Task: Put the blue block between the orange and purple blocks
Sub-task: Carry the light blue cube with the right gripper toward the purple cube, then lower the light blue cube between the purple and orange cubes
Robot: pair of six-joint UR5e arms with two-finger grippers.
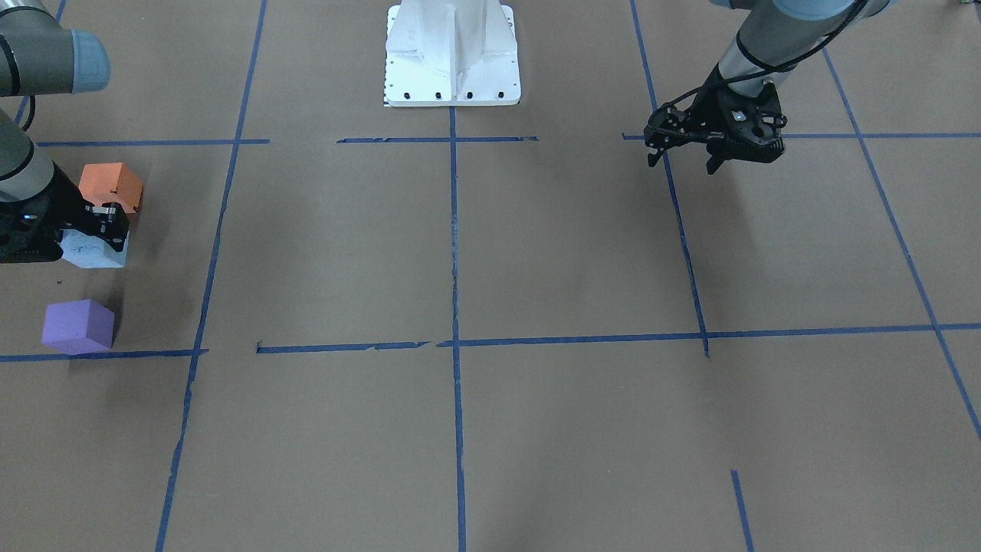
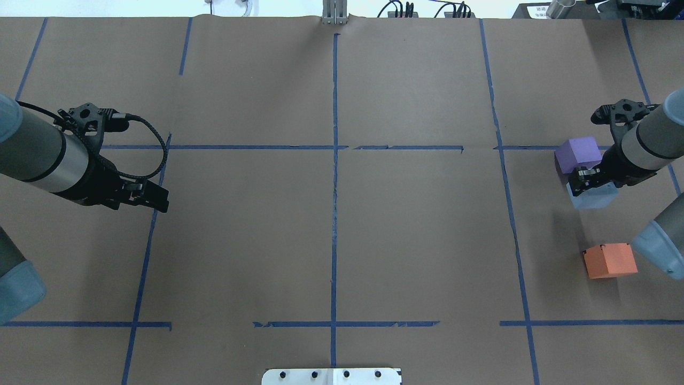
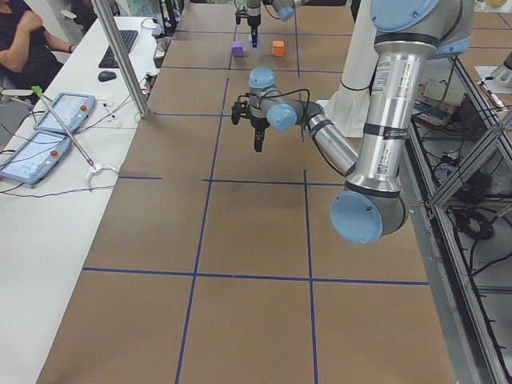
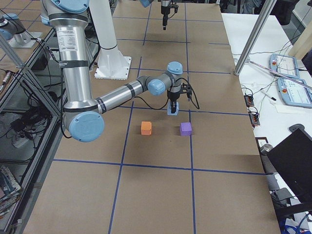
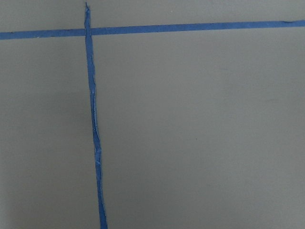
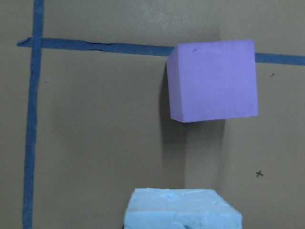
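The light blue block (image 1: 93, 251) is under my right gripper (image 1: 106, 230), which is shut on it at the table's right end. It sits between the orange block (image 1: 111, 186) and the purple block (image 1: 78, 326). In the overhead view the blue block (image 2: 594, 197) lies closer to the purple block (image 2: 578, 153) than to the orange block (image 2: 610, 260). The right wrist view shows the blue block (image 6: 183, 209) at the bottom and the purple block (image 6: 214, 80) beyond it. My left gripper (image 1: 682, 162) is open and empty above bare table, far from the blocks.
Blue tape lines (image 2: 334, 176) cross the brown table. The white robot base (image 1: 452, 54) stands at the table's edge. In the exterior left view, a side table holds tablets (image 3: 56, 112), with a metal pole (image 3: 124, 56) and a seated person (image 3: 28, 36).
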